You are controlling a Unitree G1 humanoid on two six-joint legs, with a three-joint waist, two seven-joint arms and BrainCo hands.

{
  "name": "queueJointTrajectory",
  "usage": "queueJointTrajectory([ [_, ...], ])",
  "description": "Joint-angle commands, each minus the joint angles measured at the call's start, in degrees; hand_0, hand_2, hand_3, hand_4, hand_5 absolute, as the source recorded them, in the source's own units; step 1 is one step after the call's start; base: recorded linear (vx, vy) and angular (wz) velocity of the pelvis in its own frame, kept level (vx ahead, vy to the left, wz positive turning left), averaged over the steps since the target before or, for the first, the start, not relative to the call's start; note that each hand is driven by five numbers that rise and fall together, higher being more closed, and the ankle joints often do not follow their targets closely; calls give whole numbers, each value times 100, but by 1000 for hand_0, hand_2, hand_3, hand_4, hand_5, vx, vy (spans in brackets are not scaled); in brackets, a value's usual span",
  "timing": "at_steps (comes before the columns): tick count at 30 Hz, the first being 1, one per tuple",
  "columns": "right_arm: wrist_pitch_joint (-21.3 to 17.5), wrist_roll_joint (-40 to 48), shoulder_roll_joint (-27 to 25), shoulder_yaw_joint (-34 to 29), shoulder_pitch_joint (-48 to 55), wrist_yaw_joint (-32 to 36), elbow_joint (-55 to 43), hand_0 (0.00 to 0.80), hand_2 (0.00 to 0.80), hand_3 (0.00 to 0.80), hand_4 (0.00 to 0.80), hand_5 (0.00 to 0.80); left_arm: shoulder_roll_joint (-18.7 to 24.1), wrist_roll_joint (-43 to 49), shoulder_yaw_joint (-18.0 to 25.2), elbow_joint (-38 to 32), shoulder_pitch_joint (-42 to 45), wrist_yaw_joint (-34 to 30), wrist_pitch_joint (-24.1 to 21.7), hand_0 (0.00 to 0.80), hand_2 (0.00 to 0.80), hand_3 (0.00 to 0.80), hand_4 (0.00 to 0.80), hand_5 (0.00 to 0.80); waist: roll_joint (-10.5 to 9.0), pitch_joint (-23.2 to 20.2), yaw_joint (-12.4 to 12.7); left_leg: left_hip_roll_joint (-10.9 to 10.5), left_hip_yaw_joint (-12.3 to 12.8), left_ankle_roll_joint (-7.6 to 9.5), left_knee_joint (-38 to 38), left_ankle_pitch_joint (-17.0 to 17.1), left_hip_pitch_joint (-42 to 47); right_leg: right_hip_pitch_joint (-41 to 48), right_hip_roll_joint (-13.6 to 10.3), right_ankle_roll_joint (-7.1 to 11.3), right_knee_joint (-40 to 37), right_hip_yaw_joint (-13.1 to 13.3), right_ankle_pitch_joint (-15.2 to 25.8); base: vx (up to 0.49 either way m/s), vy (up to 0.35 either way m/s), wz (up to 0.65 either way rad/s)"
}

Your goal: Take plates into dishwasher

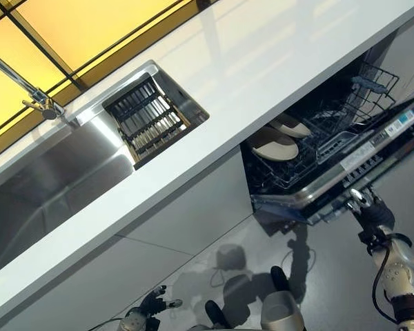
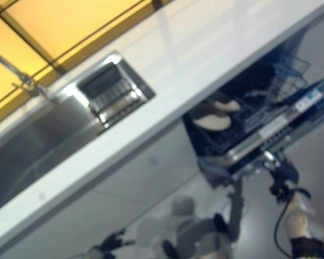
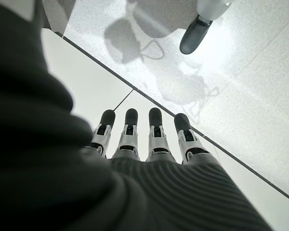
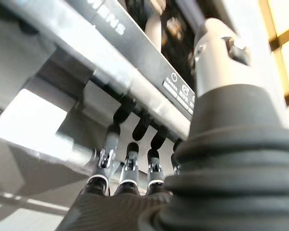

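Observation:
Two pale plates (image 1: 272, 145) lie in the lower rack (image 1: 298, 169) of the open dishwasher under the counter. Its door (image 1: 362, 160) hangs partly lowered, inner side up. My right hand (image 1: 372, 215) is just below the door's front edge. In the right wrist view its straight fingers (image 4: 130, 166) reach up against the underside of the door (image 4: 101, 57) by the handle lip, holding nothing. My left hand (image 1: 152, 303) hangs low near the floor, fingers (image 3: 154, 137) straight and empty, in front of the white cabinet.
A white countertop (image 1: 262, 62) runs across the view above the dishwasher. A steel sink (image 1: 48, 186) with a slatted drainer (image 1: 148, 117) and a faucet (image 1: 27, 86) lies to the left. The wire upper rack (image 1: 372, 86) sticks out above the door. White cabinet fronts (image 1: 186, 214) stand beside the dishwasher.

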Motion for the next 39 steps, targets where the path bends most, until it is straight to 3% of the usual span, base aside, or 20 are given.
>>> queueJointTrajectory([
  [1,-250,-124,124,175,-1643,305,-280,0,0,0,0,0,400,62,20,241,-492,139,-179,0,0,0,0,0,-510,-97,493,-60,7,-52,220,-438,372,-198,119,-152,414,-181,-478,-4,-28,4],
  [25,-293,-31,93,263,-1683,400,-158,0,0,0,0,0,406,90,56,519,-525,145,-361,0,0,0,0,0,-548,-150,546,-71,-33,-61,147,-407,426,-76,84,-126,364,-255,-496,-3,-3,7],
  [27,-99,-9,94,286,-1678,711,-146,0,0,0,0,0,422,93,96,535,-526,123,-371,0,0,0,0,0,-553,-159,552,-63,-30,-72,143,-404,424,-77,81,-121,361,-267,-497,0,0,0],
  [29,458,-125,146,523,-1557,1393,-243,0,0,0,0,0,442,66,137,539,-530,117,-370,0,0,0,0,0,-581,-161,560,-63,-37,-79,116,-369,415,-72,85,-117,356,-274,-501,0,0,0],
  [36,1055,-319,522,990,-364,2672,-361,0,0,0,0,0,520,51,398,499,-417,144,-369,0,0,0,0,0,-750,-156,547,-37,21,-72,96,-321,439,-26,64,-101,395,-385,-510,-6,5,2],
  [39,1094,-709,754,1141,123,2908,-140,0,0,0,0,0,508,89,524,580,-403,180,-409,0,0,0,0,0,-824,-151,515,-25,50,-73,93,-304,444,-11,50,-85,409,-422,-510,-11,10,1],
])
